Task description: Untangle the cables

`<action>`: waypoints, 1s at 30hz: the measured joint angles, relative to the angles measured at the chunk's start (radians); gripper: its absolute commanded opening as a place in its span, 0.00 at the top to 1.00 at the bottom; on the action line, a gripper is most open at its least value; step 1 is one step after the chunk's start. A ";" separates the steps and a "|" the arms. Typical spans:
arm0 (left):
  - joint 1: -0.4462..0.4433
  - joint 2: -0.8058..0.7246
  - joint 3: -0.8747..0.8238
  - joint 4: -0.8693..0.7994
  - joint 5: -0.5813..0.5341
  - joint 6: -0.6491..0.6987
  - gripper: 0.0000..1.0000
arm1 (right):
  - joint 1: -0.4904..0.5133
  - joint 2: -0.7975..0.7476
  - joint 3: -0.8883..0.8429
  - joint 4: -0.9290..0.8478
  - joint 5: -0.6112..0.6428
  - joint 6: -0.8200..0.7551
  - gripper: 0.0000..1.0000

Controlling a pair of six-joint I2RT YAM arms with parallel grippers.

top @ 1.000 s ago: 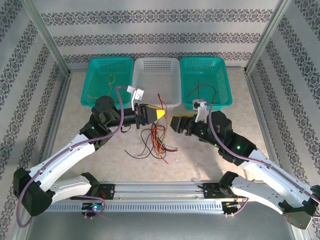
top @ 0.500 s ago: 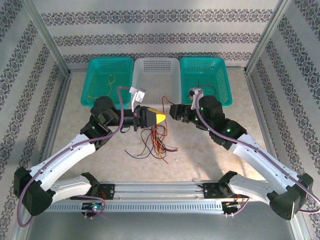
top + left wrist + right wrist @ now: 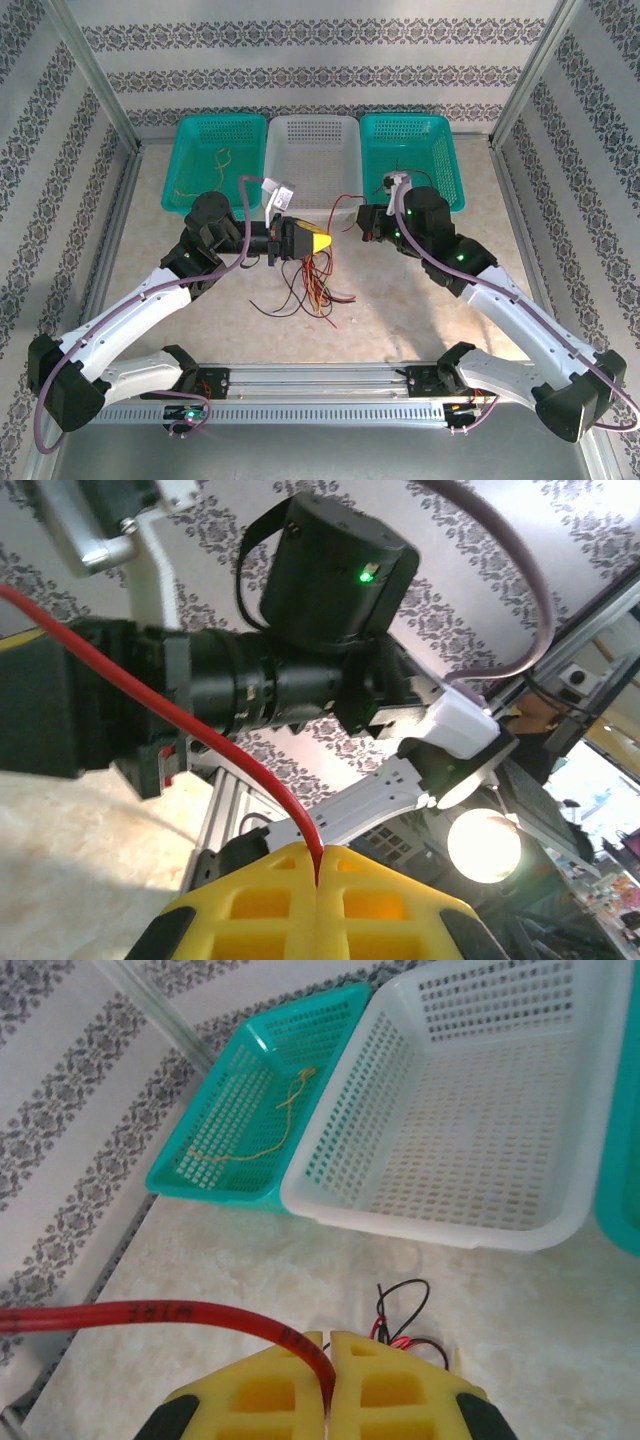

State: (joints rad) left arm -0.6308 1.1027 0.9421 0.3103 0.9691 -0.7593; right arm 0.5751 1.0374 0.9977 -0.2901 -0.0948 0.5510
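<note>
**A:** Cables (image 3: 308, 283): thin, limp wires in red, black and orange-yellow. They lie in a loose tangle on the pale speckled tabletop (image 3: 420, 310), between the two arms and just below the left one's tip in the overhead view.

**B:** How many strands?

**A:** Too snarled to count. One glossy red wire with printed lettering (image 3: 150, 1312) arcs through the air between both grippers. The left gripper (image 3: 320, 855) has blocky yellow fingers, pressed together on that wire. The right gripper (image 3: 328, 1340) has the same yellow fingers and is also pinched tight on it.

**B:** And around them?

**A:** Three perforated plastic baskets stand in a row at the far edge. The teal basket on the left (image 3: 220, 118) holds one thin yellowish strand (image 3: 262, 1140). A white basket (image 3: 312, 118) sits in the middle. The right arm's wrist overlaps the near rim of the teal basket on the right (image 3: 405, 117).
</note>
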 measured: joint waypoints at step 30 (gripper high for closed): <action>0.109 -0.119 -0.094 -0.612 -0.766 0.185 0.16 | -0.621 0.713 0.758 -0.382 -0.031 0.089 0.53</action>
State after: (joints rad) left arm -0.5220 0.9840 0.8482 -0.3012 0.2031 -0.5743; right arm -0.0460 1.7504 1.7557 -0.6724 -0.1253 0.6399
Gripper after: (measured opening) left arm 0.856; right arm 0.456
